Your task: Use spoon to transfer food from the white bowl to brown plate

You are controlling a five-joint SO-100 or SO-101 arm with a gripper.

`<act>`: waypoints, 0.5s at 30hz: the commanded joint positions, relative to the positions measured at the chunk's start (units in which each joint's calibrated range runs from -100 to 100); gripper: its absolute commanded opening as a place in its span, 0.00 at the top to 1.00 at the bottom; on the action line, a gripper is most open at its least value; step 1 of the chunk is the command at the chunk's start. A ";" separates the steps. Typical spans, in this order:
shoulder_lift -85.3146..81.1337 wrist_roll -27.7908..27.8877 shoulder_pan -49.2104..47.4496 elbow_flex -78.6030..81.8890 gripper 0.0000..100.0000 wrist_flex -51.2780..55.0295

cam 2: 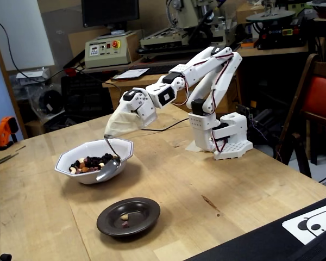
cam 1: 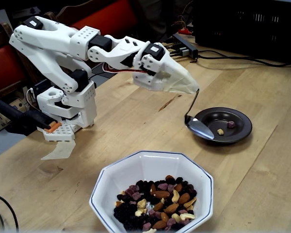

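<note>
The white two-finger gripper [cam 1: 194,90] [cam 2: 106,135], its fingers wrapped in a pale cream cloth-like cover, is clamped on the top of the thin curved handle of the shiny silver metal spoon [cam 1: 198,127] [cam 2: 108,166], which hangs down from it with its oval bowl lowest. In one fixed view the spoon's bowl sits at about nine o'clock of the small round dark brown plate [cam 1: 237,133], overlapping its rim; in the other fixed view the spoon's bowl lies at the near edge of the large glossy white octagonal bowl [cam 2: 76,174], at roughly four o'clock of it, with the plate [cam 2: 146,220] well apart toward six o'clock. Whether the spoon touches either dish cannot be told, and nothing can be made out in it.

The trail mix of brown almonds, pale cashews, dark raisins and purple-pink dried fruit [cam 1: 157,204] [cam 2: 92,161] is heaped in the white bowl [cam 1: 136,170], which has a thin dark-blue rim line. Two pieces, one pale [cam 1: 220,131] and one purple-pink [cam 1: 231,124], lie in the plate's sunken centre.

The jointed white arm [cam 1: 63,43] [cam 2: 206,65] reaches out from its base on the pale wooden table [cam 1: 136,116] [cam 2: 233,190]. No writing is legible; a grey control box [cam 2: 104,51] behind carries a red button on yellow, and a white sheet [cam 2: 315,220] shows a black-and-white cartoon face
</note>
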 commanded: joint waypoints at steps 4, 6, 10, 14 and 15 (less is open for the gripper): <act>-4.60 -0.15 6.03 -3.74 0.98 -0.79; -8.02 0.05 7.29 -3.57 0.98 -0.71; -14.36 0.05 9.44 -1.18 0.98 1.43; -19.41 0.05 10.78 0.59 0.98 5.54; -20.78 0.00 10.92 0.86 0.98 6.88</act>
